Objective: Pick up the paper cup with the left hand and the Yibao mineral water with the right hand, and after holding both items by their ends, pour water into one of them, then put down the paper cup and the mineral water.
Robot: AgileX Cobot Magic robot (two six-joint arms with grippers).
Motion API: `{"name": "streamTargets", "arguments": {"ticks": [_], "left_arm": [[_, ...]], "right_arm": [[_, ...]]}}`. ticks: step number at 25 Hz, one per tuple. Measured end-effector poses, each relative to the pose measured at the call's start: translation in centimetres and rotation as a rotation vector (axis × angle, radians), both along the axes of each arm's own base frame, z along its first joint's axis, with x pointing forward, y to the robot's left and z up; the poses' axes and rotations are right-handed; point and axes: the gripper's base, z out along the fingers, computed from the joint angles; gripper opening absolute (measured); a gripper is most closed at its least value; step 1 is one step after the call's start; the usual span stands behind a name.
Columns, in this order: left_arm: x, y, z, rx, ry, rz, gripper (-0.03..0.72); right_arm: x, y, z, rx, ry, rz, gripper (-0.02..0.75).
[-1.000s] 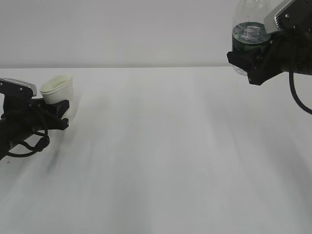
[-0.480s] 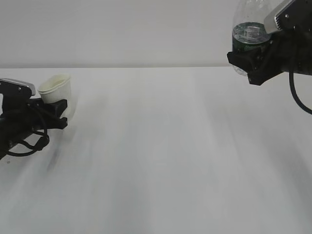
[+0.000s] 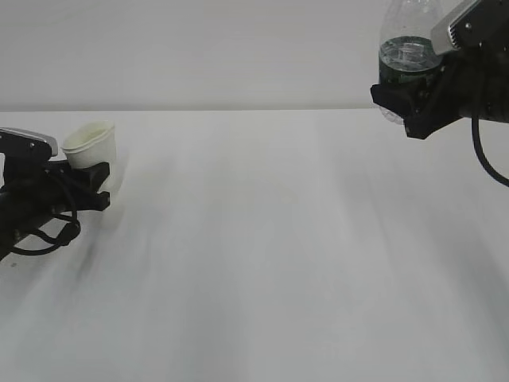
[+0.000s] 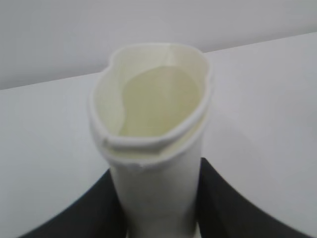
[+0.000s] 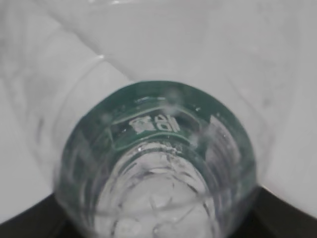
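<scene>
The white paper cup (image 3: 92, 144) is at the far left, held upright just above the table. My left gripper (image 3: 89, 185) is shut on its lower part, and the squeeze dents its rim. In the left wrist view the cup (image 4: 153, 148) fills the middle between my two black fingers (image 4: 233, 208); its inside is pale cream. The Yibao mineral water (image 3: 407, 57) is held high at the top right, its neck cut off by the frame's top edge. My right gripper (image 3: 407, 103) is shut on its lower part. In the right wrist view the bottle (image 5: 158, 178) with its green label band fills the frame.
The white table (image 3: 262, 255) stretches between the two arms, with a pale wall behind it. A black cable (image 3: 487, 163) hangs from the right wrist, and black cables (image 3: 48, 235) loop under the left arm.
The left gripper and the cup have barely moved. The right gripper and the bottle have stayed almost still.
</scene>
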Motion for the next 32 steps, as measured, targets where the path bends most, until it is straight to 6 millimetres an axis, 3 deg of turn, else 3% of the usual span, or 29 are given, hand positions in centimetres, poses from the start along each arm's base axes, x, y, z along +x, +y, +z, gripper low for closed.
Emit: {"name": "streamTargets", "arguments": {"ticks": [24,32], "left_arm": [[-0.2,0.0,-1.5,0.005,0.04,0.0,0.286],[-0.2,0.0,-1.5,0.005,0.04,0.0,0.349]], "right_arm": [[0.0,0.0,0.0,-0.002,0.002,0.002,0.462],[0.0,0.0,0.0,0.0,0.004,0.002,0.463]]}}
